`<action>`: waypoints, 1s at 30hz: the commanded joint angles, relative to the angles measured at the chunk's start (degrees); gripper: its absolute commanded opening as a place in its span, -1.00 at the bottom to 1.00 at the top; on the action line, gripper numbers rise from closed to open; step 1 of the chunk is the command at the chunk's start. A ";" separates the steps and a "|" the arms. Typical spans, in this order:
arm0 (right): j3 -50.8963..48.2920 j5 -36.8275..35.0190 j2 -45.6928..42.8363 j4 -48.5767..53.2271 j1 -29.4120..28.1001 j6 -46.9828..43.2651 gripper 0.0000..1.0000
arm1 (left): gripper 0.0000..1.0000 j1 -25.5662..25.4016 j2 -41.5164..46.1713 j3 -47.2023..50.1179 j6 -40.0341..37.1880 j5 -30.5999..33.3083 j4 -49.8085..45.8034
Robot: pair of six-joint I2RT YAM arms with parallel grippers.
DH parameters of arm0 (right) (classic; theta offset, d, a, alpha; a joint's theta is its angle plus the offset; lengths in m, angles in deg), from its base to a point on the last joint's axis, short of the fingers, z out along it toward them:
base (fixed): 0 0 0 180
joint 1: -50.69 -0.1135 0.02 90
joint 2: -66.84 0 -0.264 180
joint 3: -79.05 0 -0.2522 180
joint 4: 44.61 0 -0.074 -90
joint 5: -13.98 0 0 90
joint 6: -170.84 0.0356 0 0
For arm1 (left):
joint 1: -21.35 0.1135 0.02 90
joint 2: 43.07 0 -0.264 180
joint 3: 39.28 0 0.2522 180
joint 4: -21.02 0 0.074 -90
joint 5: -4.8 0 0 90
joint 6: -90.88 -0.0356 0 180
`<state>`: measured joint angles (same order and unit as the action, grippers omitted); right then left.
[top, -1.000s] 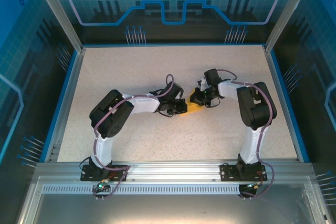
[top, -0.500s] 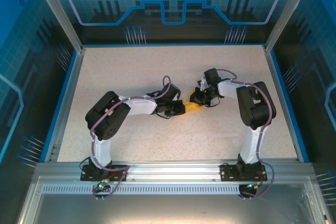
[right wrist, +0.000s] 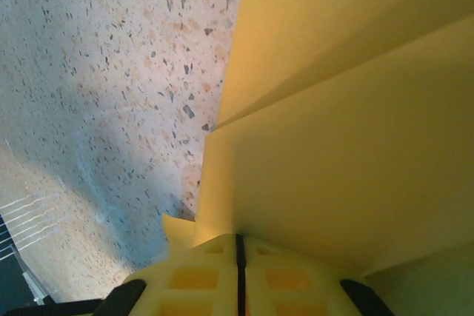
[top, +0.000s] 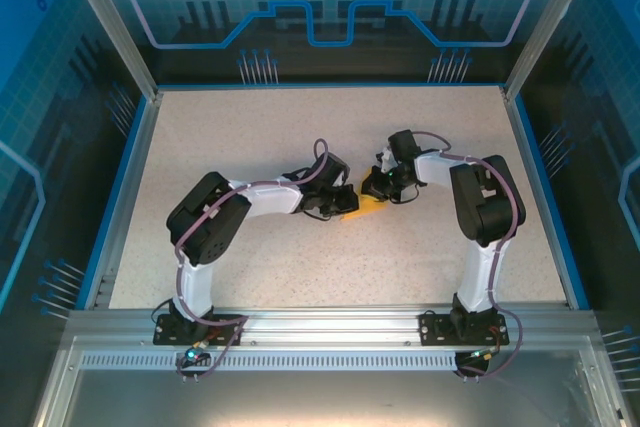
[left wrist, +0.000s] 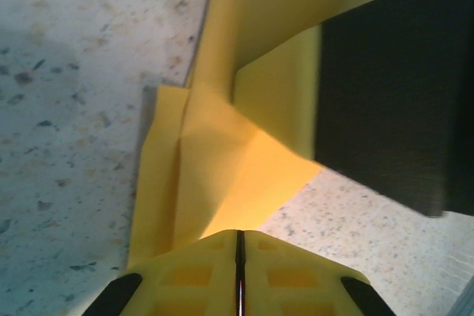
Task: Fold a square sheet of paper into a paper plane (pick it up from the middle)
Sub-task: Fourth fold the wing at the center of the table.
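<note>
Two grippers met mid-table. I saw the left gripper (top: 343, 201) and right gripper (top: 381, 187) both shut at the creased yellow paper sheet (top: 368, 206), which lay at 3 o'clock of the left and 7 o'clock of the right. Speckled beige tabletop (top: 250, 137), blue-rimmed; blue patterned panels (top: 330, 7) stood around it.

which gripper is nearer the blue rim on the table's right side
Right. The right gripper sits left of the rim, mid-table; the left gripper is farther left, across the paper.
</note>
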<state>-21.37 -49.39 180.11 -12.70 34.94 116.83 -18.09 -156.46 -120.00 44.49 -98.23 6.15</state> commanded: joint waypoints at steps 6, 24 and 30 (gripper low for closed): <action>-0.71 -7.30 3.97 3.21 0.83 0.96 -0.82 | -0.79 -0.09 -0.79 1.69 -0.14 2.20 -3.20; -2.28 -0.11 -7.08 -3.16 -0.38 -0.61 -0.68 | -1.00 0.06 -0.79 8.05 1.29 6.11 -2.57; -4.55 -1.45 -8.31 -2.63 -3.53 0.37 -0.84 | -1.00 0.07 -0.87 8.33 1.65 5.74 -1.85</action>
<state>-24.10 -50.13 172.11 -15.35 33.00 116.83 -18.20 -155.84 -114.73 45.48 -94.85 11.36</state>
